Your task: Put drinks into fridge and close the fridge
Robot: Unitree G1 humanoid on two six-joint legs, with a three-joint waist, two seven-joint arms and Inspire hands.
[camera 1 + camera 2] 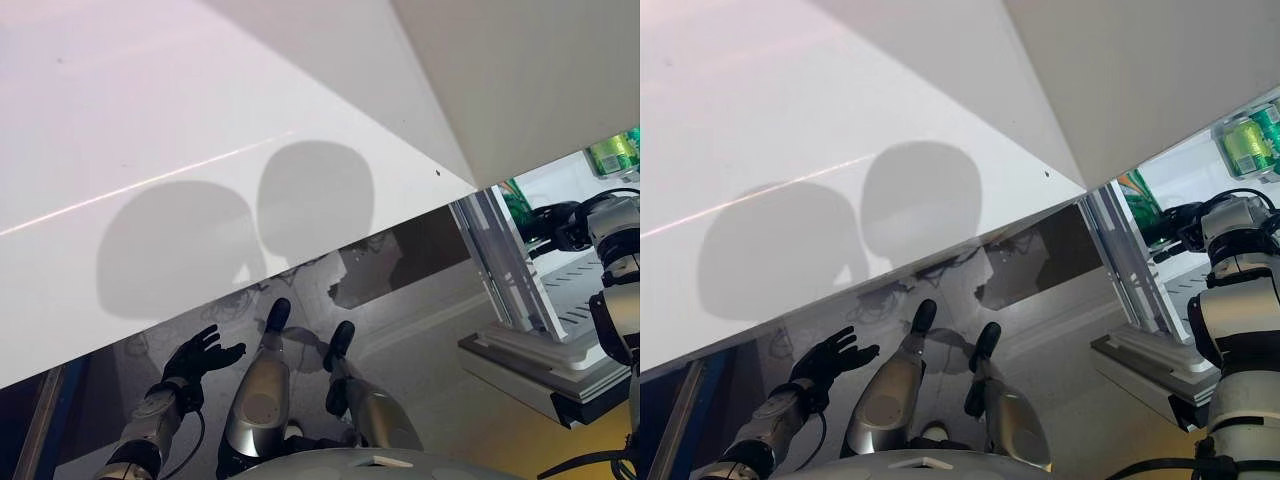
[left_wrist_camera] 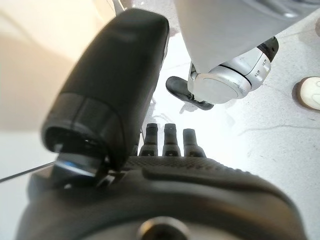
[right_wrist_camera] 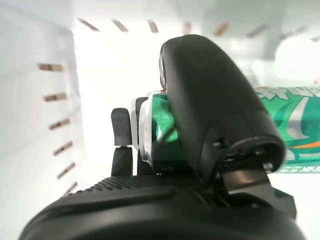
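Your left hand [image 1: 205, 355] hangs low at 7 o'clock over the pale grey floor [image 1: 420, 350], fingers spread and straight, holding nothing. A broad white tabletop fills the view from 9 to 12 o'clock. At 3 o'clock the fridge [image 1: 560, 310] stands open, its white interior and ribbed shelf showing. Your right hand [image 1: 1175, 225] reaches inside, thumb and fingers curled round one green can [image 3: 160, 125]. Two more green cans [image 1: 1252, 140] stand on a higher shelf at 2 o'clock.
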